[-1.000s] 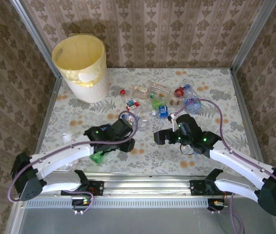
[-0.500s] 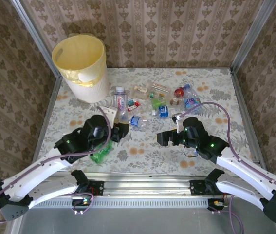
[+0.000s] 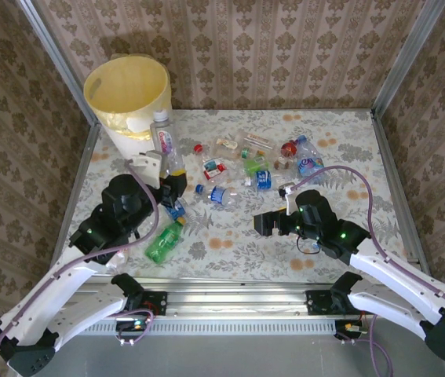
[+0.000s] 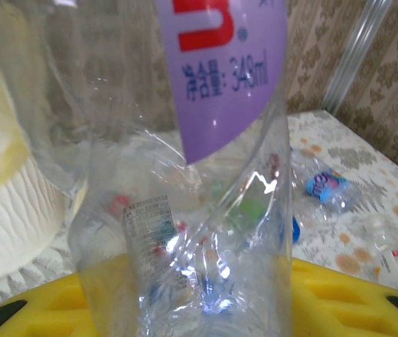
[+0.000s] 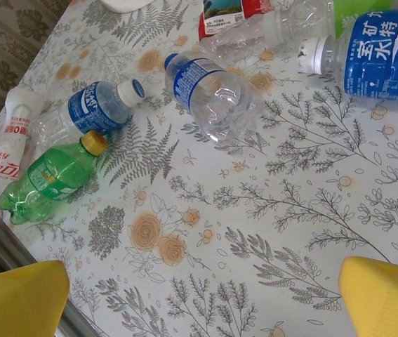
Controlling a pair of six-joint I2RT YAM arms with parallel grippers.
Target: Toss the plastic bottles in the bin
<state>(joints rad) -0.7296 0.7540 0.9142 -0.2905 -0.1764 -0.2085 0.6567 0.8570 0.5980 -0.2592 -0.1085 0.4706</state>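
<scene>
Top view first: a second ago my left gripper (image 3: 171,186) was down low in the middle of the table (image 3: 230,245). Now it's swung up and out to its left, clamped on a clear bottle (image 3: 164,148) that stands upright above the fingers. The bin (image 3: 120,122) sits just ahead of that gripper. The bottle's cap is right next to the rim, but I don't think it's over the mouth yet. So the pick is done, and what's left for this one is a bit more reach and then letting go. My right gripper (image 3: 266,225) has barely budged; it hangs over bare table with the rest of the bottles (image 3: 257,163) ahead of it.

Left wrist: the bottle rises straight up between my yellow fingers (image 4: 339,298), purple label on top, its lower part dented in. The bin's wall is off to the gripper's left, close.

Right wrist: fingers (image 5: 16,298) spread wide with nothing between them. Ahead lie a blue-label bottle (image 5: 206,88) and, further to the left, a green bottle (image 5: 51,179). Plenty still to bin, I'd say.
</scene>
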